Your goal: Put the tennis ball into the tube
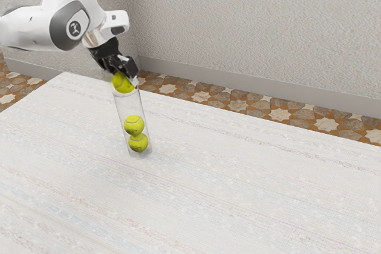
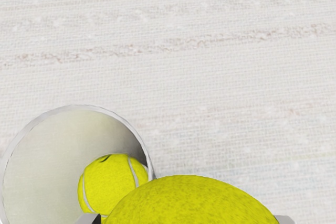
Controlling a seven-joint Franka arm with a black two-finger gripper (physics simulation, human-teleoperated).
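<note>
"2 balls inside, then?"

"Yes, the upper ball (image 1: pixel 134 125) and lower ball (image 1: pixel 138 142) are in the clear tube (image 1: pixel 127 108) on the table (image 1: pixel 238 176). The tennis ball (image 1: pixel 122 84) for this job is at its mouth, grasped between the fingers of the gripper (image 1: pixel 124 78)."

"How far along?"

"Late, I'd judge: at the opening, not yet released. What's left is lining it up, since in the wrist view it overlaps the rim (image 2: pixel 79 107), then letting go."

"Any writing?"

"Nothing legible. A dark mark (image 2: pixel 105 158) on a ball inside is partial; the arm's round emblem (image 1: pixel 74 27) bears a pale figure. I make out no label on the tube."
</note>
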